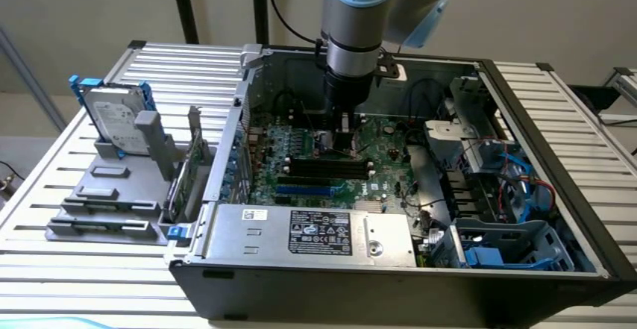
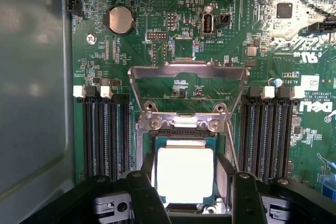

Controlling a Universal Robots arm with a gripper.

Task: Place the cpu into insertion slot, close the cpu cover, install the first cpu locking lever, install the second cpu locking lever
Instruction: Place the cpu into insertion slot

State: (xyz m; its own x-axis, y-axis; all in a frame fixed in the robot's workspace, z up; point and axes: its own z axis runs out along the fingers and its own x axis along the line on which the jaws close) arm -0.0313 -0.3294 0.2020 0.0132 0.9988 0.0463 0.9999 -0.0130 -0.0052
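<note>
The cpu (image 2: pixel 185 174), a pale square chip, lies flat inside the insertion slot (image 2: pixel 153 144), whose black rim shows around it. The cpu cover (image 2: pixel 189 70), a silvery frame with a window, stands swung open on its hinge beyond the socket. A thin wire locking lever (image 2: pixel 231 145) runs along one side of the socket, unlatched. My gripper (image 2: pixel 186 165) hangs straight over the chip, open, with one dark finger (image 2: pixel 143 187) on each side of it. In the exterior view the gripper (image 1: pixel 341 144) reaches down into the computer case over the motherboard and hides the socket.
Black memory slots (image 2: pixel 102 135) flank the socket on both sides. A silver labelled power supply (image 1: pixel 309 232) fills the case's near side, and blue drive bays (image 1: pixel 508 243) sit at the exterior view's right. A hard drive (image 1: pixel 115 120) stands in a grey rack outside the case.
</note>
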